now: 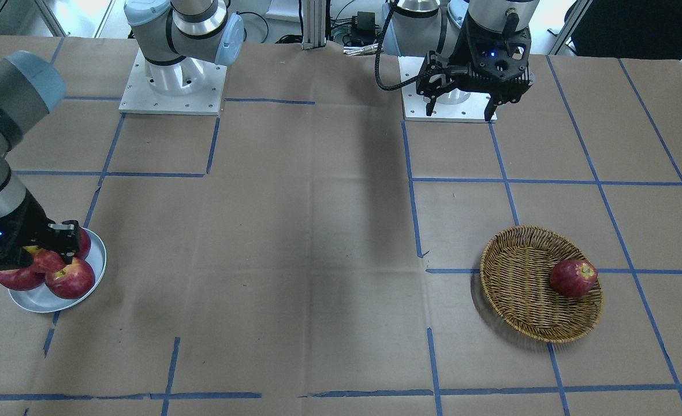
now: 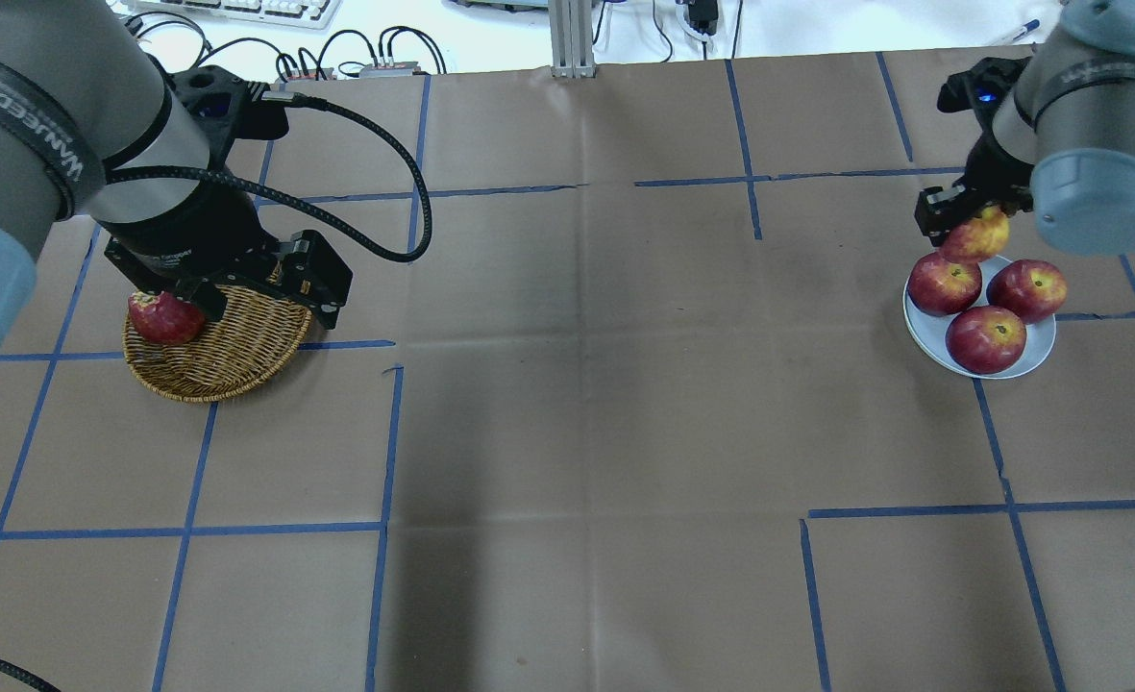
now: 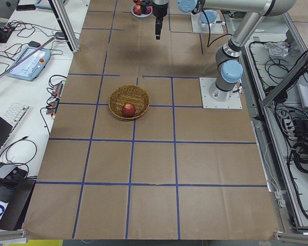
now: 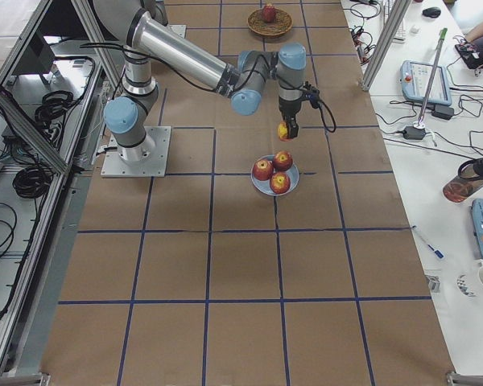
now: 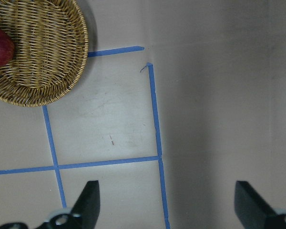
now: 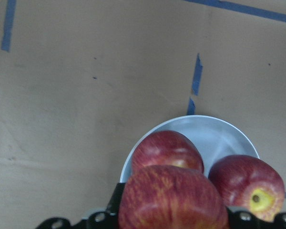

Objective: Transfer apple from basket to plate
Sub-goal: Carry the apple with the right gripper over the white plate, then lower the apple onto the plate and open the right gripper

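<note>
Brown paper, marked into squares by blue tape, is spread over the whole table (image 2: 577, 413), and every place below is given from the plate (image 6: 219, 136).

The right arm (image 4: 185, 56) is stretched from its base out over the plate. The left arm (image 2: 67, 125) is held up well apart from the plate, toward the other end of the table, where part of the basket (image 1: 525, 294) is hidden behind it in the overhead view.

The basket is set flat on the paper, well apart from the plate, and one dark red apple (image 1: 573, 278) is seen resting against its inner wall.

The plate is laid flat on the paper well in from the table's end on the robot's right. Three darker red apples (image 2: 985, 338) are crowded together on it.

The left gripper (image 1: 459, 107) is held high with its fingers pointing down; its jaws are spread wide apart, with nothing between them, and paper, tape and part of the basket are seen below them in the left wrist view.

The right gripper (image 6: 171, 215) is held above the plate, and its jaws are clamped on the apple (image 2: 975, 237). The apple, streaky red with a yellow patch, is thus carried in the air above the plate, near its rim; in the right side view a gap is seen between it and the three apples beneath.
</note>
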Robot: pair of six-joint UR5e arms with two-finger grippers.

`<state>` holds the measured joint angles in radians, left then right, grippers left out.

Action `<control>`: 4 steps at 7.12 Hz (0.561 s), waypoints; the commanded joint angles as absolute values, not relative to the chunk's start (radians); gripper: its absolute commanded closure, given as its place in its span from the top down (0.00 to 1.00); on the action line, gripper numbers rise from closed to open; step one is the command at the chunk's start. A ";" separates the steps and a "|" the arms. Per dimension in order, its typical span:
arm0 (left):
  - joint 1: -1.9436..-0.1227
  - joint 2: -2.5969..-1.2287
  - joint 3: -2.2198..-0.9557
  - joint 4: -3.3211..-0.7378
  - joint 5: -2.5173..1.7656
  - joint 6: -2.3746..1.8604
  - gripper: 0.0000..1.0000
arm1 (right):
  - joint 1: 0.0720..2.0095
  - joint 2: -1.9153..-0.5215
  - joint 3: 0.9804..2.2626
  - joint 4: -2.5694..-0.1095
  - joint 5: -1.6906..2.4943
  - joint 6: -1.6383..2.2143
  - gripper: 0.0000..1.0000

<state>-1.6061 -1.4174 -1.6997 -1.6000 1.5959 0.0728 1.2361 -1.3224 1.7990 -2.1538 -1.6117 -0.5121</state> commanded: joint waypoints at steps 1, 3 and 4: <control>-1.606 -1.417 -1.700 -1.598 1.594 0.074 0.99 | 1.126 -1.310 1.841 -2.196 -1.563 -0.647 0.53; -1.606 -1.417 -1.700 -1.598 1.595 0.072 0.99 | 1.114 -1.307 1.882 -2.242 -1.556 -0.653 0.53; -1.606 -1.417 -1.700 -1.598 1.594 0.072 0.99 | 1.114 -1.302 1.897 -2.281 -1.555 -0.653 0.54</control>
<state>-1.6061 -1.4174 -1.6997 -1.5985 1.5945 0.0726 1.1173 -1.3069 1.8761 -2.2396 -1.5587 -0.6499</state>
